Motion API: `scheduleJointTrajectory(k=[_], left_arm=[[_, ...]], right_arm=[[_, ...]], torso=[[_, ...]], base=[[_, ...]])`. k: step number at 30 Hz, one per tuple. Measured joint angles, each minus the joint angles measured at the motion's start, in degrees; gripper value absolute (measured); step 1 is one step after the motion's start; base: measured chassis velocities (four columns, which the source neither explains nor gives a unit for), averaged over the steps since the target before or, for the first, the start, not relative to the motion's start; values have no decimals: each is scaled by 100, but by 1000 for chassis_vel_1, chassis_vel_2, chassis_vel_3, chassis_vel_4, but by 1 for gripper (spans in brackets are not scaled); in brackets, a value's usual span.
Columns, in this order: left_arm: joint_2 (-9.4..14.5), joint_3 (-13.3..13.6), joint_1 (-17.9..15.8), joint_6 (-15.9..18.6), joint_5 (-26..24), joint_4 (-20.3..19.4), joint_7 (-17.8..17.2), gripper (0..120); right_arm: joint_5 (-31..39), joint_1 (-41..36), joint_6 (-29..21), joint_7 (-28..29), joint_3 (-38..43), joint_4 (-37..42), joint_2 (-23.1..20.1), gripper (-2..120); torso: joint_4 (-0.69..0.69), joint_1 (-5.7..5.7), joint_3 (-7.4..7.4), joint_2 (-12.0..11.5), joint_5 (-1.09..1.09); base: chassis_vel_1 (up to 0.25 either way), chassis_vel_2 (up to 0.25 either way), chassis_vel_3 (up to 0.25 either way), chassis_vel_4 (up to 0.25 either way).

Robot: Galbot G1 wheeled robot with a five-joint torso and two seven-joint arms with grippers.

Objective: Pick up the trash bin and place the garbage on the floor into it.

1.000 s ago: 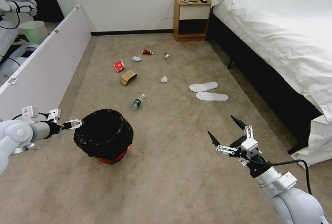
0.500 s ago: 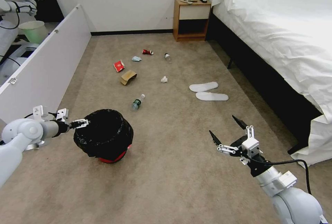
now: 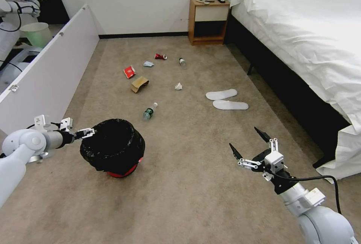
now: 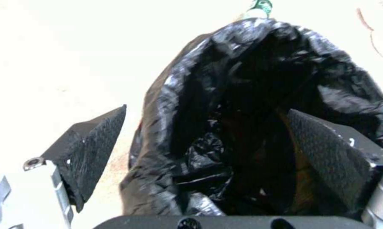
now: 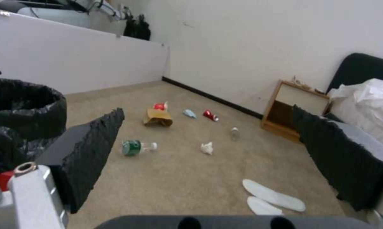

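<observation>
The trash bin, red with a crinkly black bag, stands on the floor at the near left. My left gripper is at the rim on the bin's left side. In the left wrist view this gripper is open, with one finger outside the bag and the other inside. Over bare carpet at the near right, my right gripper hangs open and empty. Garbage lies farther off: a bottle, cardboard, red carton, mask, can, tissue, second bottle and slippers.
A white partition panel runs along the left, with a pale green bucket behind it. The bed and its dark frame line the right side. A wooden nightstand stands at the far wall. Open carpet lies between bin and litter.
My left gripper has shifted slightly and a little lower, still at the bin's rim. The right gripper has sunk slightly, still open. The bin and the litter have not moved.
</observation>
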Motion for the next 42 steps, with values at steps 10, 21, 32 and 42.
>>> scheduleJointTrajectory(k=[10,21,32,42], left_arm=[[-127,-62,37,0,186,264,142,100],[-467,292,-311,0,386,729,192,100],[-870,718,-802,-34,544,1190,133,100],[-906,675,-746,-39,604,1221,101,76]], right_arm=[[-19,3,-24,6,-34,-20,16,100],[-18,-8,-21,8,-12,-93,56,100],[44,96,-8,18,-43,-244,60,100],[65,173,9,26,-134,-346,66,100]], torso=[[0,0,0,0,0],[0,0,0,0,1],[4,-1,-2,2,10],[-2,-1,-2,3,3]], base=[[0,0,0,0],[0,0,0,0],[0,0,0,0],[0,0,0,0]])
